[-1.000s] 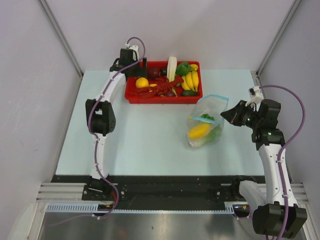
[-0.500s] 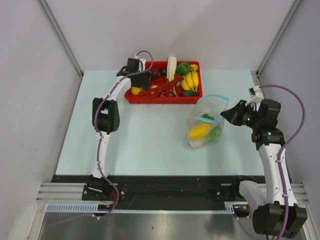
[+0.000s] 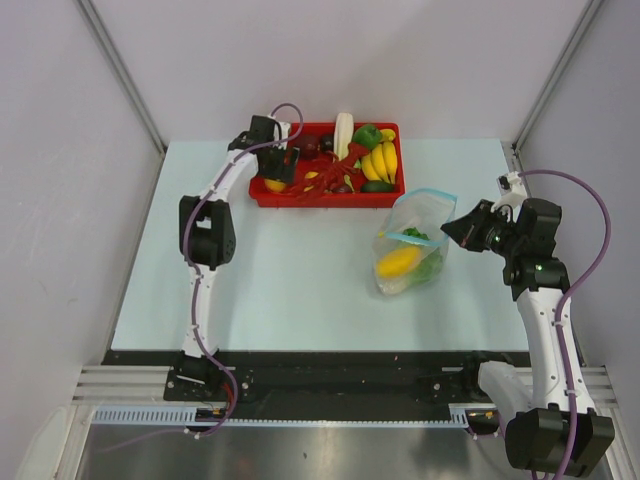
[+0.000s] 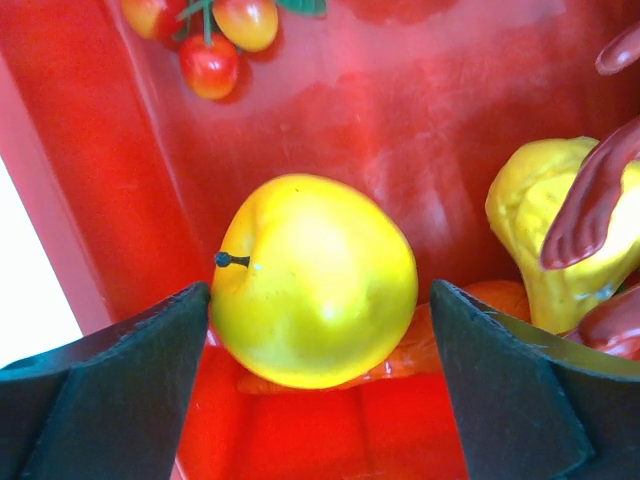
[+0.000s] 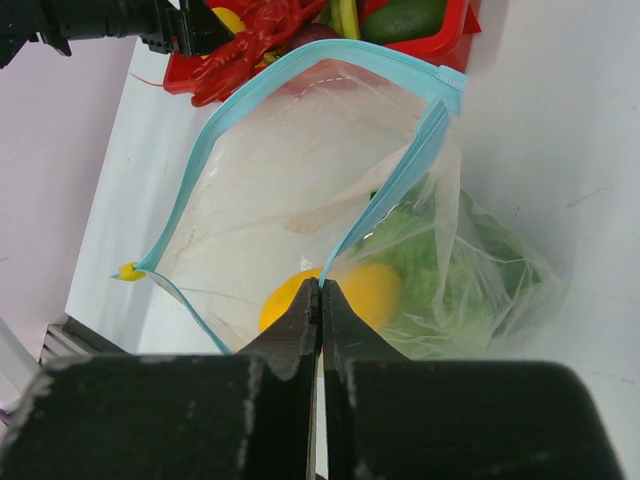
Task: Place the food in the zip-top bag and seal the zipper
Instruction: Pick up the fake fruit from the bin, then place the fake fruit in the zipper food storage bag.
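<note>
My left gripper (image 3: 279,166) reaches down into the left end of the red tray (image 3: 330,199). Its jaws are open (image 4: 320,335) on either side of a round yellow fruit (image 4: 315,280) with a dark stem, which lies on the tray floor. The clear zip-top bag (image 3: 415,245) stands open to the right of the tray. Inside it are a yellow fruit (image 5: 375,290) and the green cabbage (image 5: 450,255). My right gripper (image 5: 321,290) is shut on the near side of the bag's mouth, pinching the blue zipper (image 5: 215,150), and holds that edge up (image 3: 452,231).
The tray also holds bananas (image 3: 381,160), a green pepper (image 3: 366,135), a red lobster (image 3: 325,180), a white vegetable (image 3: 344,132), cherries (image 4: 212,45) and a yellow pear (image 4: 540,215). Grey walls close off the pale blue table (image 3: 280,280) on three sides.
My left gripper has come from the tray's back left corner down into the tray, around the yellow fruit. The right arm and the bag have not moved.
</note>
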Controlling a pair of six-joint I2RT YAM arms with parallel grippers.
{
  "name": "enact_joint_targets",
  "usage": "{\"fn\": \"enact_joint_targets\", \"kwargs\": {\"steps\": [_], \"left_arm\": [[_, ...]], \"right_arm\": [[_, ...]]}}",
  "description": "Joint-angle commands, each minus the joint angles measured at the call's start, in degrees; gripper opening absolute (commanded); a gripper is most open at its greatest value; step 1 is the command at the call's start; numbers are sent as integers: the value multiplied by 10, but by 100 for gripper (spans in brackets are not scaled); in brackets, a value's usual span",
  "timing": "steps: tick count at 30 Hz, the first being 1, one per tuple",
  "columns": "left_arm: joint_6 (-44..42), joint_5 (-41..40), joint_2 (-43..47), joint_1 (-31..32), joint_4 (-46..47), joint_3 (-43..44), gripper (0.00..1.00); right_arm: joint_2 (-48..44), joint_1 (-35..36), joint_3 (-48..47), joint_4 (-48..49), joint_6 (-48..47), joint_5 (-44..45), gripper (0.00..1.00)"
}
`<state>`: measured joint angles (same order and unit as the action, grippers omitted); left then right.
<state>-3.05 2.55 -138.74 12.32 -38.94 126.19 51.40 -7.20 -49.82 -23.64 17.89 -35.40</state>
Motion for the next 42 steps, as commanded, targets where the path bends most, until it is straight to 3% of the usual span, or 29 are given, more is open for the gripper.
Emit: {"fn": "enact_joint_targets", "kwargs": {"steps": [1,5,10,16,19,23,27,33,40,41,42], "left_arm": [[4,4,33,-5,-35,-3,86],[12,-9,59,-8,-15,-8,71],[-9,-56,95,-9,39,-8,63],[-23,-70,169,-3,126,-7,61],[-19,-9,205,20,128,6,62],[0,194,267,74,127,-21,62],[11,314,300,167,117,-63,60],[-13,359,313,288,106,-146,60],[-66,334,274,344,57,-158,59],[-66,322,271,348,60,-160,60],[-65,309,262,353,62,-161,68]], "right_arm": [[-13,2,-3,16,-9,-9,0],[-16,2,-2,13,-8,-10,0],[-17,3,-3,10,-10,-13,0],[-19,4,-3,10,-11,-15,0],[-20,5,-3,10,-15,-16,0],[-24,4,-3,9,-18,-19,0],[-28,3,-3,-2,-27,-20,0],[-32,3,-3,-5,-24,-20,0],[-39,2,-2,-9,-25,-21,0],[-38,2,-3,-10,-25,-22,0],[-38,3,-3,-10,-25,-21,0]]}}
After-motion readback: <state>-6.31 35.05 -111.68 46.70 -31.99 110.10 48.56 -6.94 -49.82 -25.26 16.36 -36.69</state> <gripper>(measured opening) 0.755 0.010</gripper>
